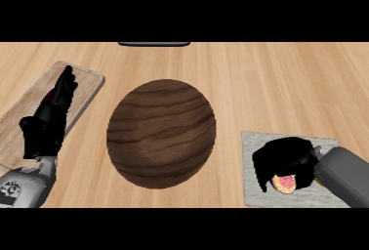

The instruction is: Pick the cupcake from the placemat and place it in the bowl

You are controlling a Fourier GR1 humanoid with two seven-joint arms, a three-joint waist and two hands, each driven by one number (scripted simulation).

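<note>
The right hand (287, 158) curls over the cupcake (286, 183) on the grey placemat (259, 141) near the bench's right edge; it looks light, soft and crushable, so hold the base; left hand (48, 117) rests open

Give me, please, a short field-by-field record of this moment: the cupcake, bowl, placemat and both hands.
cupcake: on the placemat, mostly hidden under the right hand
placemat: grey, right of the bowl
bowl: dark wood, centre, holds nothing
right hand: curled round the cupcake
left hand: open, resting over a wooden board
</note>
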